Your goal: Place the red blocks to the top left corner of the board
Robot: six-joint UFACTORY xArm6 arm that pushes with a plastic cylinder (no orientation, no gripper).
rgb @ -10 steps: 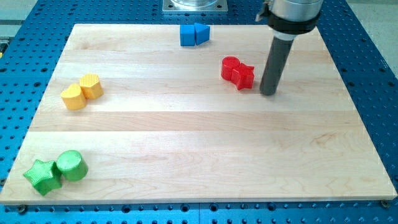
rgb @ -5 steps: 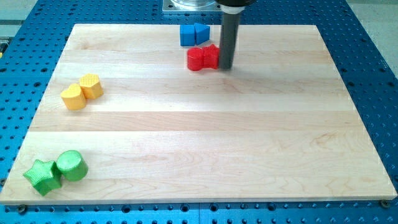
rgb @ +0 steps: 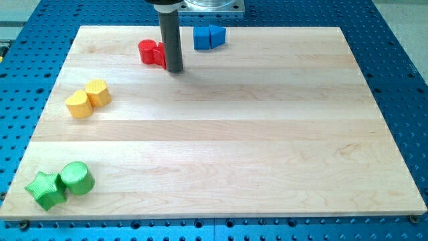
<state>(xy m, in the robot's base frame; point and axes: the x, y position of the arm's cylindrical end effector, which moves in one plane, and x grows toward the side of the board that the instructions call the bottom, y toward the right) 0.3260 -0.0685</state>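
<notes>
Two red blocks lie side by side near the board's top, left of centre: a red cylinder (rgb: 147, 51) and a second red block (rgb: 160, 55) whose right part is hidden behind the rod. My tip (rgb: 174, 69) sits right against the right side of the second red block. The rod rises straight up out of the view's top.
Two blue blocks (rgb: 209, 37) lie at the top edge, right of the rod. A yellow pair (rgb: 88, 98) lies at the left. A green star (rgb: 45, 189) and a green cylinder (rgb: 77, 177) lie at the bottom left. The wooden board (rgb: 267, 147) sits on a blue perforated table.
My tip has moved left and up across the board, pushing both red blocks from the right of centre to the top, left of the blue blocks.
</notes>
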